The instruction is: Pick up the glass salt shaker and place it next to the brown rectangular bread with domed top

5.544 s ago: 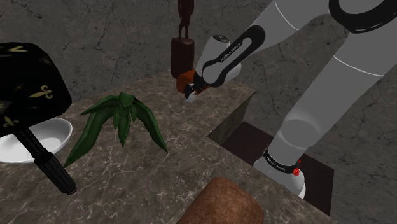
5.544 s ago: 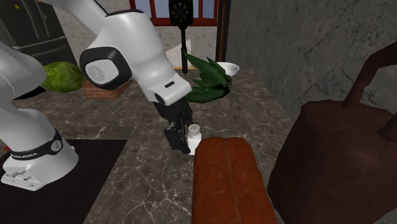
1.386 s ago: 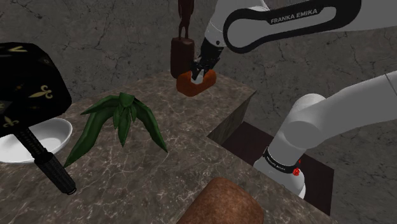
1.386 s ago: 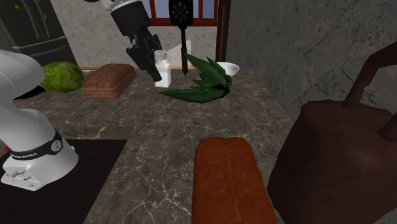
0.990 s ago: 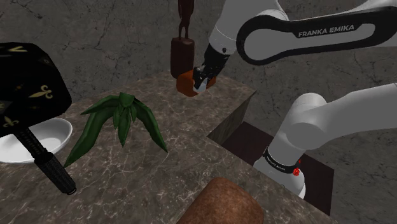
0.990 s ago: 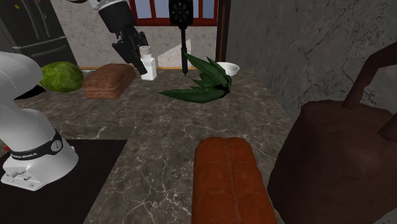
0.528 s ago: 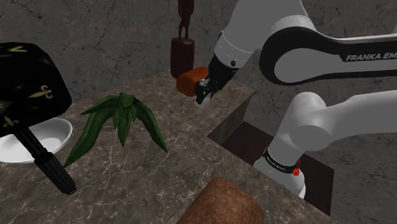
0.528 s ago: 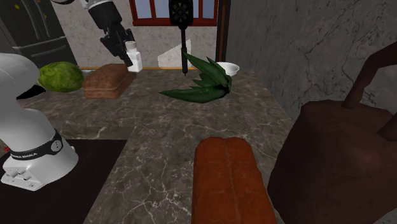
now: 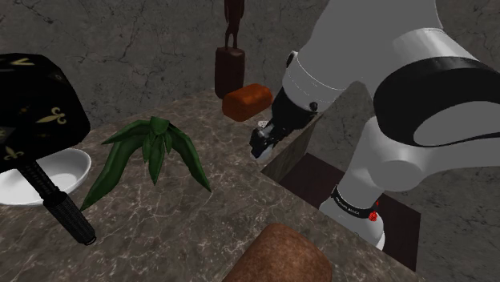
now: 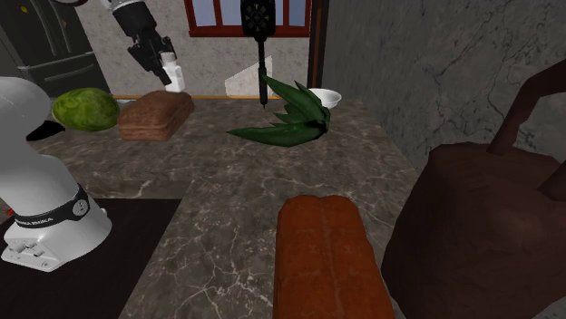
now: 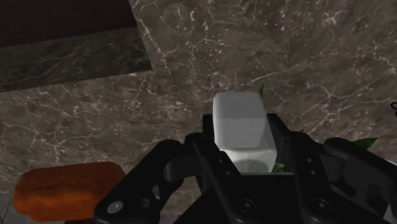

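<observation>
The pincer (image 11: 240,137) is clamped narrowly on the white salt shaker (image 11: 238,121) and holds it in the air above the marbled tabletop (image 10: 272,181), still well away from the brown domed bread (image 10: 156,116). Since half a second ago, the shaker has been carried further toward the second exterior view's left.

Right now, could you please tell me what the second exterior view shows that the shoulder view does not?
Second exterior view adds: a green cabbage and a red-framed window. Shoulder view adds: gold fleur-de-lis marks on a black object. Shared: the gripper clasping the white salt shaker above the counter, the brown bread, the orange-brown loaf, the leafy plant and the white bowl.
</observation>
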Controlling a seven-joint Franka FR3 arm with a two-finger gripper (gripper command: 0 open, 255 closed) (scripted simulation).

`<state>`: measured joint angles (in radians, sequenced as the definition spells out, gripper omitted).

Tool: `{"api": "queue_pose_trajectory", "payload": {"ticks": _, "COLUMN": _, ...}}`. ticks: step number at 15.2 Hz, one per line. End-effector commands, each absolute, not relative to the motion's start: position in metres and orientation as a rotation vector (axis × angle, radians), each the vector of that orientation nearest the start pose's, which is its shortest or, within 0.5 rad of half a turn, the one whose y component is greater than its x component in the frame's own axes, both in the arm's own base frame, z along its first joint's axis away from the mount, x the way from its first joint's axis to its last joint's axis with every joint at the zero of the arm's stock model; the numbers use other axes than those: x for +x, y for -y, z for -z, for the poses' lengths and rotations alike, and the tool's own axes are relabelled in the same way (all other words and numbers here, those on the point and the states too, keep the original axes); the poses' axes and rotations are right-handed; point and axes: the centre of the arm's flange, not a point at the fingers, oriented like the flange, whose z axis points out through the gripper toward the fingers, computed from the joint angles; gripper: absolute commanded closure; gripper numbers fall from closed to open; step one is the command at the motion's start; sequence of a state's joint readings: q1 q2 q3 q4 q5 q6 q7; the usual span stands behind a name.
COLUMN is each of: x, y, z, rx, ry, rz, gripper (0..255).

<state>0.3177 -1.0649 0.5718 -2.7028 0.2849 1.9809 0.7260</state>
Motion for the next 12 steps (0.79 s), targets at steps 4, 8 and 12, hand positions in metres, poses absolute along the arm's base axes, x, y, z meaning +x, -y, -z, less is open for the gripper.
{"api": "queue_pose_trajectory", "payload": {"ticks": 4, "x": 0.119, "y": -0.296, "z": -0.492, "rx": -3.085, "ry": -0.184, "rz": 0.545, "gripper": 255}}
{"api": "queue_pose_trajectory", "payload": {"ticks": 8, "x": 0.08, "y": -0.333, "z": -0.492, "rx": -3.085, "ry": -0.184, "rz": 0.545, "gripper": 255}}
{"api": "queue_pose_trajectory", "payload": {"ticks": 12, "x": 0.042, "y": -0.369, "z": -0.492, "rx": -3.085, "ry": -0.184, "rz": 0.545, "gripper": 255}}
